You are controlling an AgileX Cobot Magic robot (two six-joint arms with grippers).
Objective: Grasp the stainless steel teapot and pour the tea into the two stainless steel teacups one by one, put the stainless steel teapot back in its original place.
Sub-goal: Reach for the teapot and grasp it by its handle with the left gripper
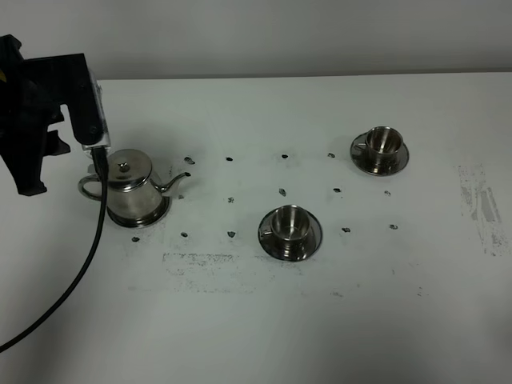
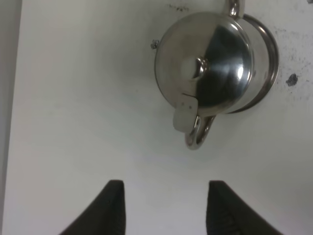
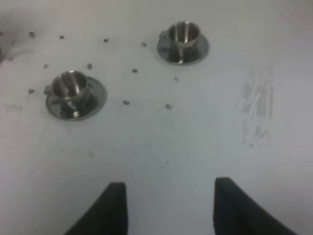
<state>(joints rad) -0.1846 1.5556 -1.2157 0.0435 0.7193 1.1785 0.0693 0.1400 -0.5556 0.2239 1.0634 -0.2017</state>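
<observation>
The stainless steel teapot [image 1: 130,186] stands on its round steel base [image 1: 157,218] at the left of the white table, with its spout pointing right and its loop handle pointing left. My left arm [image 1: 40,104] hovers just left of it. In the left wrist view my left gripper [image 2: 166,210] is open and empty, a short way from the teapot's handle [image 2: 198,136]. Two steel teacups stand on saucers, one in the middle [image 1: 290,222] and one at the far right [image 1: 382,142]. My right gripper [image 3: 168,210] is open and empty, well short of both cups [image 3: 71,84] [image 3: 183,33].
A black cable [image 1: 90,244] hangs from the left arm across the table's left side. Small dark specks [image 1: 282,192] dot the table between teapot and cups. Scuffed grey marks [image 1: 480,206] lie at the right. The table's far edge meets a grey wall.
</observation>
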